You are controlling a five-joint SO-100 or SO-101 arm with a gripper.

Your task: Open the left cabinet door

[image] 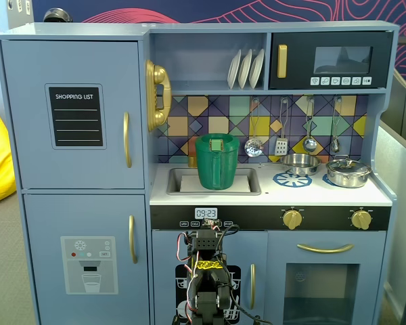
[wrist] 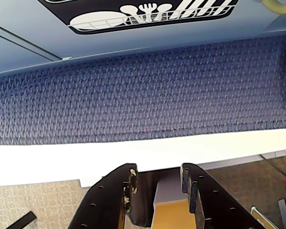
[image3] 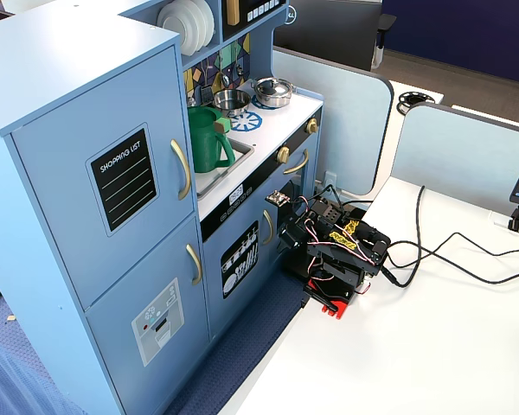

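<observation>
End effector (wrist: 158, 183) spread, low; left cabinet door (image: 73, 114) closed, well apart up-left.

The arm (image: 206, 284) hides the middle of the dish-graphic door (image: 238, 288)

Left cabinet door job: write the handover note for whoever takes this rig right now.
Pincer: open, holding nothing, pointing down past the table edge at the blue carpet.
Arm: folded low on the white table, in front of the toy kitchen's lower cabinets.
Light-blue upper-left door with the black SHOPPING LIST panel: shut, its vertical gold bar handle untouched.
Done: nothing.
Left: reach the handle, grip it, pull the door open.
</observation>
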